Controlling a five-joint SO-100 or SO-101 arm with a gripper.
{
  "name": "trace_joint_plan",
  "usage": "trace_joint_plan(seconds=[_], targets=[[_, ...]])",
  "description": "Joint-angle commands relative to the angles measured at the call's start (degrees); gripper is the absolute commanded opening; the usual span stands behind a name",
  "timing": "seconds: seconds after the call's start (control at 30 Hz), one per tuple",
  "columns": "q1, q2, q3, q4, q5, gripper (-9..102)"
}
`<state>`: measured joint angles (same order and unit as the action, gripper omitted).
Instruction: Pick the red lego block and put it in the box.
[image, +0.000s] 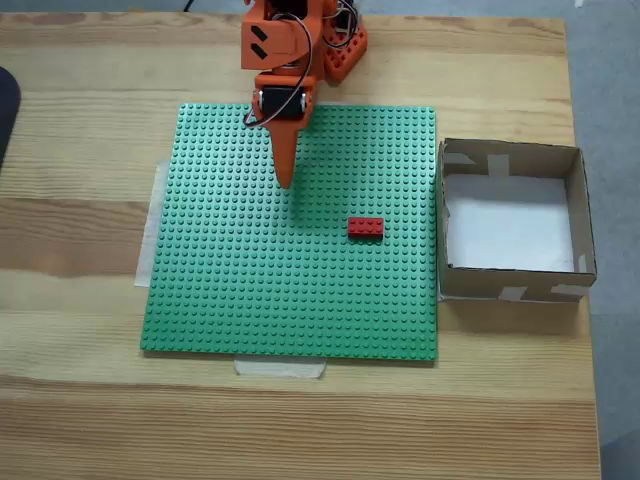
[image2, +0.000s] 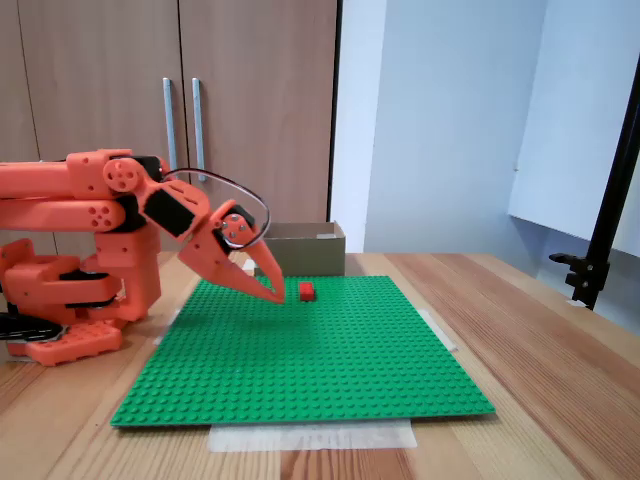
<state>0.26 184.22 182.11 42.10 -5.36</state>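
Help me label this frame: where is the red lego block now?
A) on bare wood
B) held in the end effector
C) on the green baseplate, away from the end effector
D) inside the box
C: the red lego block sits on the green baseplate, apart from the end effector and outside the box.

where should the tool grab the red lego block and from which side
Grip the red lego block across its two long side walls, coming straight down from above. In a fixed view it lies flat on the green baseplate with its long axis left to right, nothing beside it, so the narrow width probably suits the tool.
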Motion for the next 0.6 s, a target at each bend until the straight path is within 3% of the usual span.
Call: trace_joint_plan(seconds=[0.0, 0.57], targets=[[0.2, 0.4, 0.7, 0.1, -0.3, -1], [0.1, 0.4, 0.7, 0.1, -0.4, -1]])
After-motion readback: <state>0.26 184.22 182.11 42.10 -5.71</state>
